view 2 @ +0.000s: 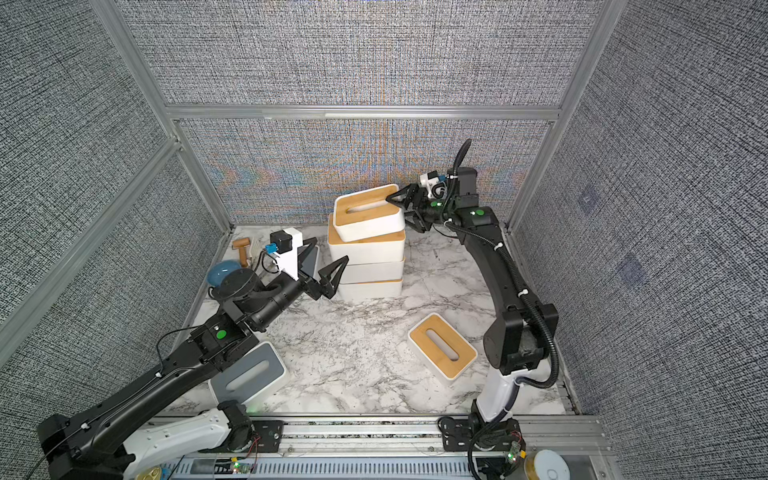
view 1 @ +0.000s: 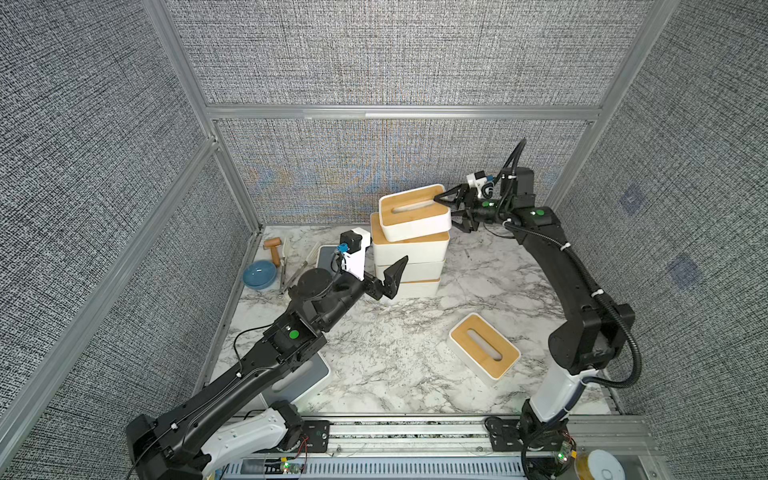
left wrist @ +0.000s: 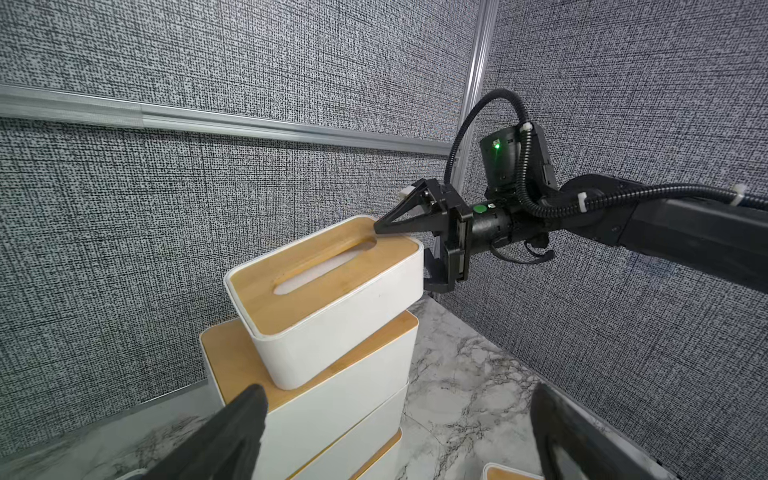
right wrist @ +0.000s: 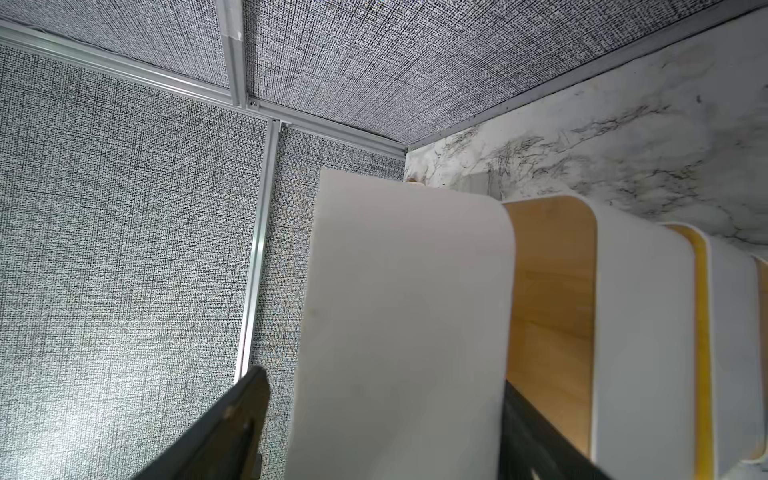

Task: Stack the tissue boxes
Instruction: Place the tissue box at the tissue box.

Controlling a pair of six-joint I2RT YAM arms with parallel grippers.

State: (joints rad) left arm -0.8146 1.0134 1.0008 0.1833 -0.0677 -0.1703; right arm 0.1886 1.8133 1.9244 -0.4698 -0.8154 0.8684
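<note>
Three white tissue boxes point(view 1: 411, 253) point(view 2: 365, 253) form a stack at the back of the marble table. On top lies another tan-lidded tissue box point(view 1: 415, 212) point(view 2: 368, 212) point(left wrist: 324, 282) point(right wrist: 403, 311), turned askew. My right gripper point(view 1: 451, 212) point(view 2: 402, 212) point(left wrist: 405, 255) point(right wrist: 382, 380) straddles its right end, open, with a gap beside one finger. My left gripper point(view 1: 384, 251) point(view 2: 328, 251) point(left wrist: 397, 390) hangs wide open at the stack's left front, holding nothing. A loose tan-lidded box point(view 1: 484, 351) point(view 2: 442, 347) lies at the front right. A grey-lidded box point(view 1: 305, 374) point(view 2: 249, 374) lies under the left arm.
Another grey-lidded box point(view 1: 326, 255) sits behind the left wrist, mostly hidden. A blue bowl point(view 1: 259, 274) point(view 2: 220, 270), a wooden roller point(view 1: 273, 245) and some utensils lie at the back left. Fabric walls close three sides.
</note>
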